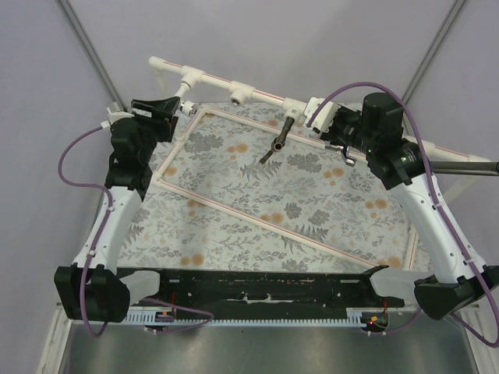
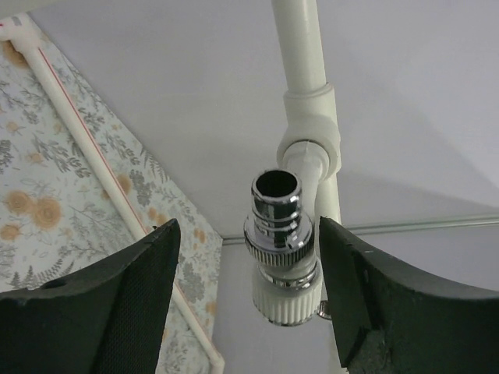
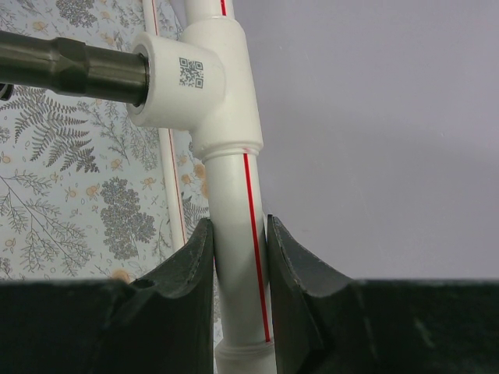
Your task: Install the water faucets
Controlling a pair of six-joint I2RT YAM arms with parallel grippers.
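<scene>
A chrome faucet [image 2: 282, 234] with a white ribbed collar sits on the end of a white tee fitting [image 2: 312, 140] of the pipe frame [image 1: 257, 95]. My left gripper [image 2: 249, 234] is open, one finger on each side of this faucet without closing on it; the right finger [image 2: 351, 273] is nearest. In the top view my left gripper [image 1: 173, 107] is at the frame's left end. My right gripper [image 3: 239, 226] is shut on the red-striped white pipe [image 3: 234, 187], just below a tee [image 3: 218, 70] that holds a dark metal tap [image 3: 70, 66] [image 1: 278, 139]. The white elbow-shaped faucet is not in view.
A floral cloth [image 1: 257, 202] covers the table. A thin white red-striped rod frame [image 1: 257, 218] lies flat on it. Grey tent walls and slanted poles [image 1: 90, 47] close the back. A small shiny metal piece [image 1: 348, 157] shows beside the right gripper [image 1: 321, 117].
</scene>
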